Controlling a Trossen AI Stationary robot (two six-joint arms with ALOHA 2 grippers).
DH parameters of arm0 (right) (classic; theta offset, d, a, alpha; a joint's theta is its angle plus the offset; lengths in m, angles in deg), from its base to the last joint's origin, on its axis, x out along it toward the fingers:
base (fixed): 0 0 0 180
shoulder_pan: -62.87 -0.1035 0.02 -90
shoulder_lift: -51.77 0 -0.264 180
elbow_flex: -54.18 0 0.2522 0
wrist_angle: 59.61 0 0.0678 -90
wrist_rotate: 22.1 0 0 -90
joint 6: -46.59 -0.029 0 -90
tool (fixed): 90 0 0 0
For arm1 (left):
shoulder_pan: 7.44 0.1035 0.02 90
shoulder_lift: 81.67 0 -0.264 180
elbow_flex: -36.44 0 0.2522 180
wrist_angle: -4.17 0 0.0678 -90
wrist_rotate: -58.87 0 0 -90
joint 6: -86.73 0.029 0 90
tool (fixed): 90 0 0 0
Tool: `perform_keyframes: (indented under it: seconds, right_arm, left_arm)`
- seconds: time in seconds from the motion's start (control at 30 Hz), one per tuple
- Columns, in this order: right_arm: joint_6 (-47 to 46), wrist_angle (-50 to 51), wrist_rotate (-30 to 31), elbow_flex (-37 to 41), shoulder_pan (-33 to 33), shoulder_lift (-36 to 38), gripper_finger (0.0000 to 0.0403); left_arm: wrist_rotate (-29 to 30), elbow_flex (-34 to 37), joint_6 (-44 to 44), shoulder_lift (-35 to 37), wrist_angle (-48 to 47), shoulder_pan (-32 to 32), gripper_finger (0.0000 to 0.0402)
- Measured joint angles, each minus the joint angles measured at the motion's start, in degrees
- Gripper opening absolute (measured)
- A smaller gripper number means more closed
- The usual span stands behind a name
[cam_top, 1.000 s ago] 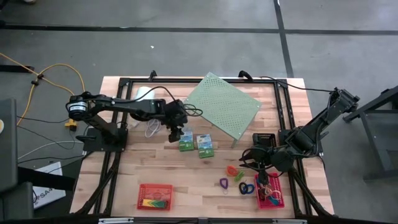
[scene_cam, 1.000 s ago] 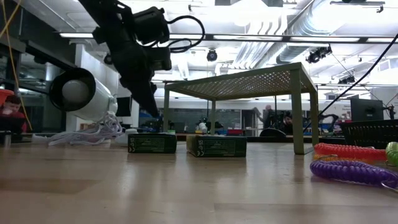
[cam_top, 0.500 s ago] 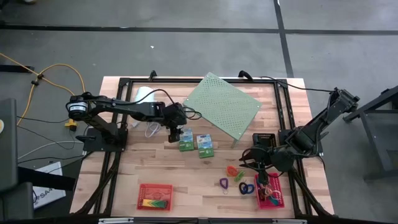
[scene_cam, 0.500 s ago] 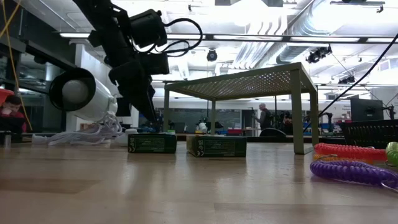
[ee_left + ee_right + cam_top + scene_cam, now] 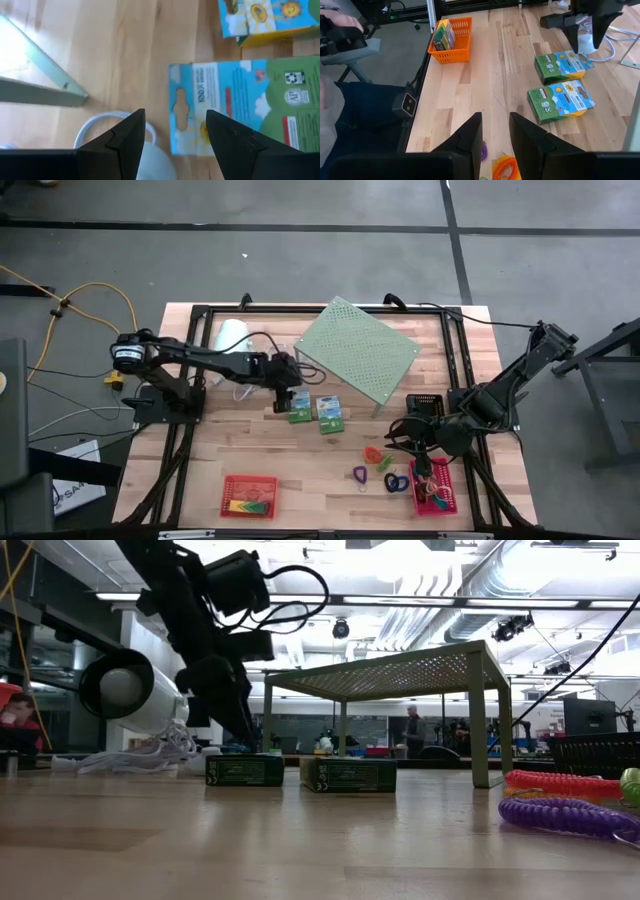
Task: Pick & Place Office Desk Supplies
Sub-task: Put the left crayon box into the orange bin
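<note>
**Hovering over the nearer box**

Looking down from overhead, I saw the left gripper [image 5: 287,398] at the far end of the left green-white box [image 5: 298,411], with its jaws partly open and nothing between them. In the left wrist view that box [image 5: 240,102] lay flat on the counter [image 5: 125,55] just past the fingertips [image 5: 131,125], its hang-tab end pointing toward them, and a corner of the second box [image 5: 260,20] showed beyond it. The two boxes sat side by side, near but apart, close to a leg of the pale green shelf [image 5: 355,350]. The white cylinder [image 5: 232,335] lay behind the left arm with its cord looped beside it.

The right gripper [image 5: 420,452] waited near the pink basket [image 5: 435,490], its fingers partly spread and empty. The coiled loops [image 5: 378,462] lay scattered just beside that basket. The red basket [image 5: 249,494] stood at the counter's near edge with small green-and-yellow boxes inside, and the black basket [image 5: 426,404] stood beyond the right gripper.
</note>
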Motion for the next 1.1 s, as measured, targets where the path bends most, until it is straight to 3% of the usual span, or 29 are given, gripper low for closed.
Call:
perform_keyframes:
  seconds: [0.7, 1.1]
  right_arm:
    - [0.0, -0.2, 0.0, 0.0, 0.0, 0.0, 0.0086]
    - [0.0, -0.2, 0.0, 0.0, 0.0, 0.0, 0.0086]
  left_arm:
    - [7.3, 0.0, 1.4, -2.0, 1.9, -1.4, 0.02]
    - [8.6, 0.0, 2.1, -2.0, 1.9, -2.2, 0.0149]
